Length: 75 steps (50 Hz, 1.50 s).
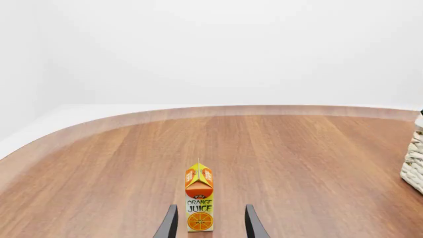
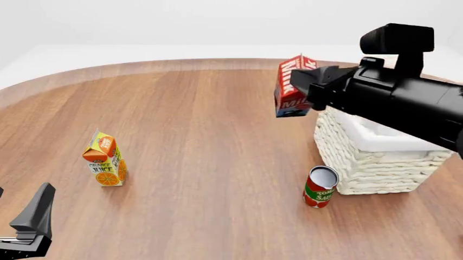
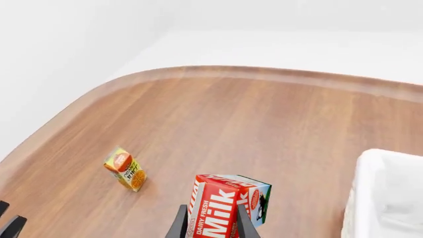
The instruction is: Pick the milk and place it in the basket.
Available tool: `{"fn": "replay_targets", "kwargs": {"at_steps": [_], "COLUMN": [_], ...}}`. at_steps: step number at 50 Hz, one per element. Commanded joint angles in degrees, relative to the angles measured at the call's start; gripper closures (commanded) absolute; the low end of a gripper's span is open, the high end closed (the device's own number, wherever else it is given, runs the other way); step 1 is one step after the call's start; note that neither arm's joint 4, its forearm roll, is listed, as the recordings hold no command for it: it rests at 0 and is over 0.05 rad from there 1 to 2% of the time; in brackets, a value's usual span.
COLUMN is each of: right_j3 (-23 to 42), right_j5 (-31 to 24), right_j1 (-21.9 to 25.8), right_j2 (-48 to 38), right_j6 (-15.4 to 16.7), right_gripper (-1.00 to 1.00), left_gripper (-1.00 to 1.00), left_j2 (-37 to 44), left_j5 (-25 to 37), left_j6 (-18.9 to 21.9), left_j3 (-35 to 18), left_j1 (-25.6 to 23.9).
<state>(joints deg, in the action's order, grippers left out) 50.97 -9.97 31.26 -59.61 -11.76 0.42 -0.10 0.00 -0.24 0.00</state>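
The milk [image 2: 292, 86], a red carton with white lettering, hangs tilted in the air with my right gripper [image 2: 309, 89] shut on it. It is just left of the basket [image 2: 376, 162], level with the far-left corner and above the rim. In the right wrist view the milk [image 3: 221, 206] sits between the two fingers, and the basket's white lining [image 3: 390, 193] is beside it. My left gripper [image 2: 32, 222] is open low over the near-left table. In the left wrist view the left gripper [image 1: 211, 218] holds nothing.
An orange juice carton [image 2: 105, 160] stands upright on the left of the table, some way ahead of the left gripper's fingers, and the carton [image 1: 199, 198] takes up only part of the gap between them in its wrist view. A red tomato sauce can [image 2: 320, 187] stands against the basket's near-left corner.
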Motion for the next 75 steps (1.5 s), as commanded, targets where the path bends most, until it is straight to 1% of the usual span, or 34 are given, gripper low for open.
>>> {"fn": "replay_targets", "kwargs": {"at_steps": [1,13,31,32,33,34,42,60,61,65,68,69,71,75], "right_j3": [-1.01,-2.74,-2.01,-1.52,-1.07,-0.57,0.46,2.85,2.98,3.39,3.88,3.98,4.01,3.69], "right_j5": [-1.77,-4.22,-6.19,-6.57,-6.94,-7.4,-8.22,-9.26,-9.44,-9.61,-9.6,-9.56,-9.27,-8.71], "right_j1": [-3.71,-8.32,-12.68,-12.75,-12.92,-13.33,-15.55,-18.86,-19.55,-20.04,-20.56,-20.61,-21.4,-22.42], "right_j2": [7.01,13.06,15.39,15.19,15.39,15.86,15.56,13.24,13.2,12.89,11.98,11.83,11.3,10.61], "right_j6": [0.87,1.31,2.59,4.07,4.91,4.07,4.78,7.47,7.94,8.0,9.21,9.11,10.2,10.36], "right_gripper": [1.0,1.0,1.0,1.0,1.0,1.0,1.0,1.0,1.0,1.0,1.0,1.0,1.0,1.0], "left_gripper": [-1.0,-1.0,-1.0,-1.0,-1.0,-1.0,-1.0,-1.0,-1.0,-1.0,-1.0,-1.0,-1.0,-1.0], "left_j2": [0.0,0.0,0.0,0.0,0.0,0.0,0.0,0.0,0.0,0.0,0.0,0.0,0.0,0.0], "left_j5": [0.0,0.0,0.0,0.0,0.0,0.0,0.0,0.0,0.0,0.0,0.0,0.0,0.0,0.0], "left_j6": [0.0,0.0,0.0,0.0,0.0,0.0,0.0,0.0,0.0,0.0,0.0,0.0,0.0,0.0], "left_j3": [0.0,0.0,0.0,0.0,0.0,0.0,0.0,0.0,0.0,0.0,0.0,0.0,0.0,0.0], "left_j1": [0.0,0.0,0.0,0.0,0.0,0.0,0.0,0.0,0.0,0.0,0.0,0.0,0.0,0.0]}}
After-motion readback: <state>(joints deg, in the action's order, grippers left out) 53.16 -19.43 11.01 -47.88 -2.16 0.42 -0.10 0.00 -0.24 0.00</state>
